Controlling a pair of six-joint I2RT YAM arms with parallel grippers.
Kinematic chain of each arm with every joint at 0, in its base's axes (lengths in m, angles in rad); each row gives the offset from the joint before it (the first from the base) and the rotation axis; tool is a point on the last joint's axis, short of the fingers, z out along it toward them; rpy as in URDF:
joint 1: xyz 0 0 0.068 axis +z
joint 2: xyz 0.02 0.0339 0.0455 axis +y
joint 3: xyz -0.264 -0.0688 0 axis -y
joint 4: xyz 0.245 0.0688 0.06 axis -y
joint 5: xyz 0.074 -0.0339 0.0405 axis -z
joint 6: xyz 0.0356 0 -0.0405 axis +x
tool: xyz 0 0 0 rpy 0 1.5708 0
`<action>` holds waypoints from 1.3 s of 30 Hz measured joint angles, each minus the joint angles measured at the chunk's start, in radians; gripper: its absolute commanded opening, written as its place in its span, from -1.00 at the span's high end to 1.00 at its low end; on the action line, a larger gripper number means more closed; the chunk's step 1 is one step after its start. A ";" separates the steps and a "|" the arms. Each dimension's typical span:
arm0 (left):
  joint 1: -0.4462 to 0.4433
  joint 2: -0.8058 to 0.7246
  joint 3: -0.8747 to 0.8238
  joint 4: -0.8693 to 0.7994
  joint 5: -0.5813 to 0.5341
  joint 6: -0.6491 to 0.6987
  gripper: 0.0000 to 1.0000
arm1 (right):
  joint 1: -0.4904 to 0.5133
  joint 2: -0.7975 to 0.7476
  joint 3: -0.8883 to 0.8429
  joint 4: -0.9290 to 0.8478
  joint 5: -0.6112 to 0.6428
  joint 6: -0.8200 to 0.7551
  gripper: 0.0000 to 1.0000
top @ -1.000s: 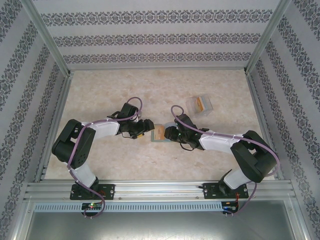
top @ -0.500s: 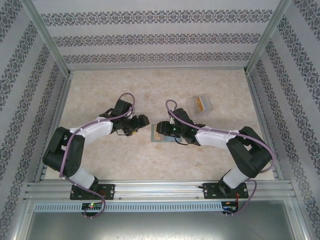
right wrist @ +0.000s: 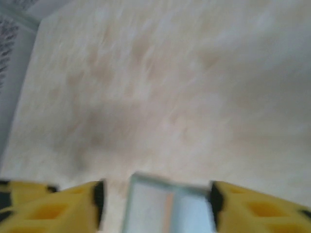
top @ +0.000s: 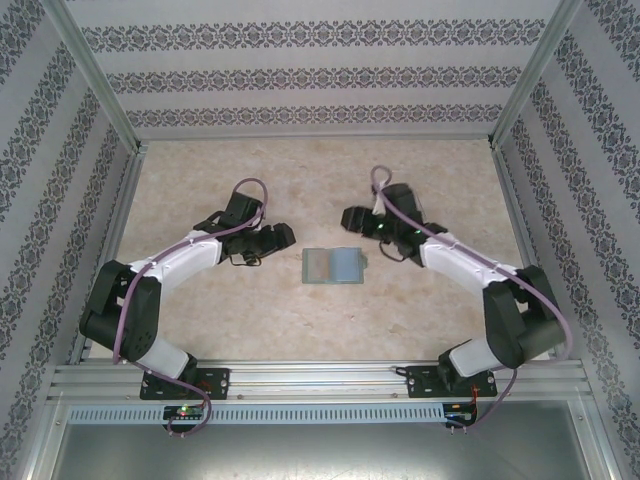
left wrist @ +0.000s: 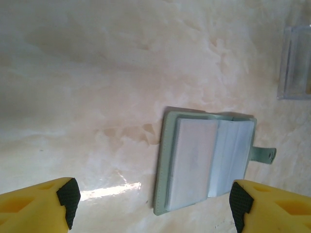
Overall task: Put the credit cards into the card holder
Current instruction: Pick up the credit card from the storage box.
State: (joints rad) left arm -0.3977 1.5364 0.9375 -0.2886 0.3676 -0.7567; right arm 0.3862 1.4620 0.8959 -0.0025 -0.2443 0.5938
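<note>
The left gripper (left wrist: 154,201) is released, its yellow fingers spread wide with nothing between them. The card holder (left wrist: 206,158) lies just ahead of it on the table (left wrist: 97,73), opened flat. In the wrist view it sits nearer the right-hand finger, with its little strap (left wrist: 265,154) poking out on that same side. A pale panel (left wrist: 192,160) covers the half nearer the other finger. It may be one of the credit cards seated in a pocket, but I cannot tell. Farther ahead of this gripper, off to the strap side, is a clear case (left wrist: 295,63). The right gripper (right wrist: 156,199) also has its fingers apart. A blurred pale rectangle (right wrist: 146,208) with an orange streak lies below and between them, with a gap on one side; whether it is the case or the holder I cannot tell. A card is likely light, stiff, thin and slick, and lies flush on the surface, so it is hard to get under. It is best pinched across its long edges once one edge is lifted. The holder looks soft and light and would likely skid or fold under a push. One gripper should pin its outer half while the other feeds a card in.
</note>
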 measured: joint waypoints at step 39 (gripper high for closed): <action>-0.028 -0.075 0.095 -0.216 -0.320 0.125 -0.99 | -0.305 0.334 0.418 -0.503 0.360 -0.557 -0.96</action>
State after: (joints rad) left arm -0.4255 1.4612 1.0325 -0.5041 0.0471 -0.6315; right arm 0.0814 1.7958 1.3136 -0.5053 0.1158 0.0368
